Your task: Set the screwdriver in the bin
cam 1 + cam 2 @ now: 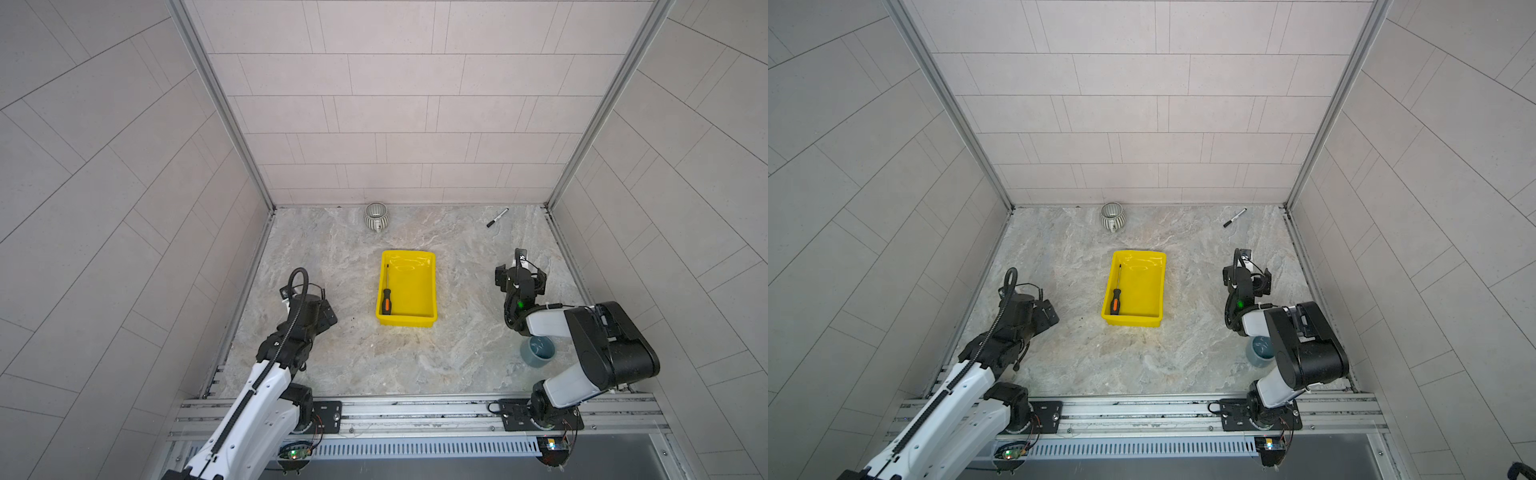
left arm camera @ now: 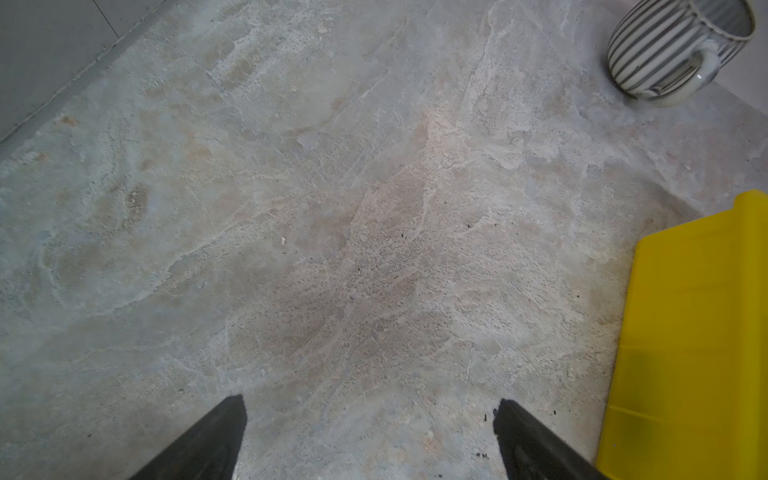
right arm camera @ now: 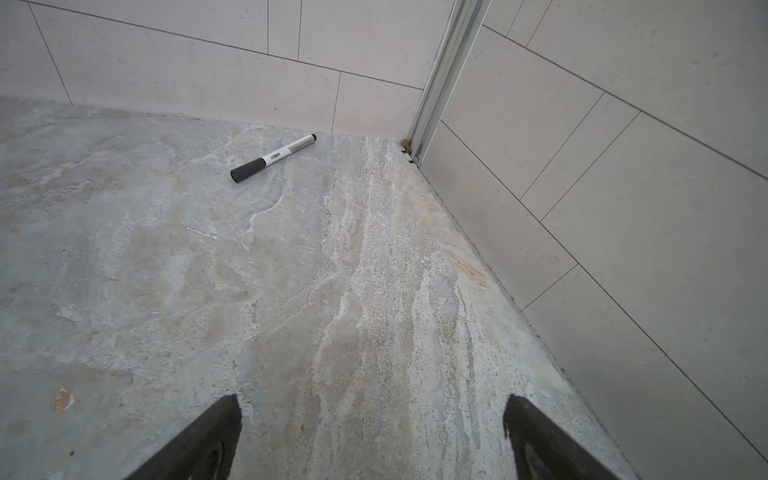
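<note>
Screwdriver (image 1: 386,291), one, inside one yellow bin (image 1: 415,291) — left gripper (image 2: 369,401), right gripper (image 3: 372,398), two, both spread wide, empty

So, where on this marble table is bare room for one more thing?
Widest bare patch: between the shallow yellow plastic bin and the near rail. Also free: between the striped grey mug and the black-and-white marker pen. Crowded: where the right arm overhangs the blue-grey cup.

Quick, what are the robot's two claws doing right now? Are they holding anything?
Left gripper: open, holding nothing.
Right gripper: open, holding nothing.
</note>
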Action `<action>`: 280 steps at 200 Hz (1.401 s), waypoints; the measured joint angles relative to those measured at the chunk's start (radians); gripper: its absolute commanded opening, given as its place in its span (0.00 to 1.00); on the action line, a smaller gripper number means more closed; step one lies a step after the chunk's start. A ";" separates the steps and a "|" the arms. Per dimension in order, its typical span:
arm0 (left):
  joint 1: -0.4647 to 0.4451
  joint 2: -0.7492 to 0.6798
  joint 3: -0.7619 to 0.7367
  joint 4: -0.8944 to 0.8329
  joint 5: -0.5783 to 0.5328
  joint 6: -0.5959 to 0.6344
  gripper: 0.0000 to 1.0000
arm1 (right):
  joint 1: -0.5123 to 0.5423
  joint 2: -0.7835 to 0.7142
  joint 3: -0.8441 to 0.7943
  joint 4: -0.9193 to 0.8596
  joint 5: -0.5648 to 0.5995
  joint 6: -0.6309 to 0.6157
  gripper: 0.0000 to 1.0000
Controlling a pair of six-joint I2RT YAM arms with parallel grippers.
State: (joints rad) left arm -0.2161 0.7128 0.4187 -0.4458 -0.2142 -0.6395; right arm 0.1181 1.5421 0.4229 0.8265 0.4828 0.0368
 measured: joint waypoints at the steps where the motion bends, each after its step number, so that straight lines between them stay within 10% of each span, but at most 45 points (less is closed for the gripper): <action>1: 0.000 0.000 0.000 0.000 0.000 0.000 1.00 | 0.000 0.000 0.000 0.000 -0.002 0.000 1.00; 81: 0.000 0.119 0.010 0.140 0.034 -0.004 1.00 | -0.001 0.050 -0.103 0.197 -0.061 -0.011 0.99; 153: 0.000 0.400 0.146 0.576 -0.183 0.312 1.00 | 0.014 0.050 -0.100 0.227 -0.061 -0.031 0.99; 212: 0.000 0.669 0.146 0.875 -0.181 0.529 1.00 | 0.014 0.050 -0.100 0.232 -0.061 -0.034 0.99; 280: 0.000 0.663 0.101 1.023 -0.134 0.677 1.00 | 0.014 0.050 -0.100 0.233 -0.061 -0.035 1.00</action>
State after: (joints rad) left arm -0.2161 1.3762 0.5198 0.5777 -0.3481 0.0372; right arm 0.1326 1.5925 0.3229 1.0592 0.4213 0.0021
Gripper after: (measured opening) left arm 0.999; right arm 0.995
